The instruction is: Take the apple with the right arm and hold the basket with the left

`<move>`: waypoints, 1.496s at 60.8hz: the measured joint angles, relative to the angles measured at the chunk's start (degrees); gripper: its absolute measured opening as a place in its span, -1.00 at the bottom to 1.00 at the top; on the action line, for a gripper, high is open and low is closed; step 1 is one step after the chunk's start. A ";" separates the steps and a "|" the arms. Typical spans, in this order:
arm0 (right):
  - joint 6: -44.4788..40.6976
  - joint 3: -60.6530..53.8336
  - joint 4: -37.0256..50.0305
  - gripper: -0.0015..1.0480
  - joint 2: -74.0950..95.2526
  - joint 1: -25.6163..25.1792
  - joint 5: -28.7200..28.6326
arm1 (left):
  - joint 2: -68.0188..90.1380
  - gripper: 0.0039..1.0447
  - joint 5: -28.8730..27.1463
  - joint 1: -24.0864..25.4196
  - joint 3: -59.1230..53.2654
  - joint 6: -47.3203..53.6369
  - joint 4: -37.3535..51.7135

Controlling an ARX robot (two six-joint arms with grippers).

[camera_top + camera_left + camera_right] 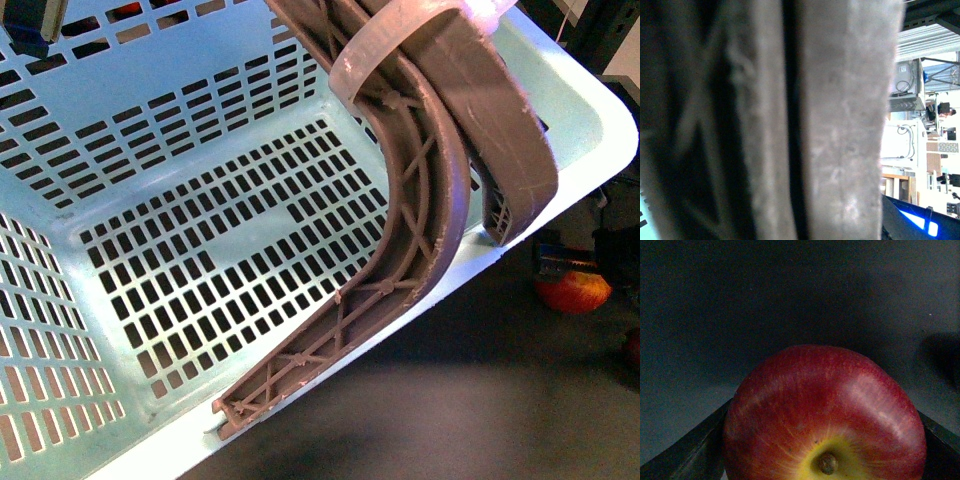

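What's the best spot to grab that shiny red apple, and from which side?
Its widest middle, coming in from the stem end. The apple is round and smooth, so opposite flanks likely give the surest hold. The right gripper sits that way: a finger on each flank, stem dimple facing its camera.

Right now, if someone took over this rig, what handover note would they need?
Right gripper: shut on the apple, a finger against each side.
Left gripper: not in view; its wrist camera is filled by the basket handles, very close.
Basket: tilted, nothing visible inside.
Done: apple gripped. Left: confirm the left hold on the basket.
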 joint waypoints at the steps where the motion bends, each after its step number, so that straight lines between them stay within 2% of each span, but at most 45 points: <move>1: 0.02 0.00 0.02 0.62 0.00 0.02 0.09 | -0.02 -0.44 -0.02 0.00 0.00 0.00 0.00; 10: -0.02 -1.53 1.40 0.54 -0.59 -0.11 -0.55 | -0.02 -0.44 0.02 0.00 0.00 0.00 0.00; 26: -1.33 -10.01 5.31 0.54 -9.18 -1.51 -4.15 | 0.00 -0.44 0.00 0.00 0.00 0.00 0.00; 35: -2.62 -15.58 5.99 0.54 -20.33 -2.01 -7.17 | 0.00 -0.44 0.00 0.00 0.00 0.00 0.00; 45: -2.25 -20.76 2.80 0.54 -41.33 -0.85 -10.73 | 0.00 -0.44 0.00 0.00 0.00 0.00 0.00; 52: -0.68 -21.07 0.48 0.54 -53.51 2.32 -12.13 | 0.00 -0.44 -0.02 0.00 0.00 0.02 0.00; 61: 2.73 -19.93 -0.79 0.54 -63.28 9.35 -12.85 | 0.00 -0.44 0.11 0.00 0.00 0.00 0.00; 91: 7.28 -22.97 -1.20 0.54 -65.22 30.10 -11.15 | 0.00 -0.44 -0.02 0.00 0.00 0.02 0.00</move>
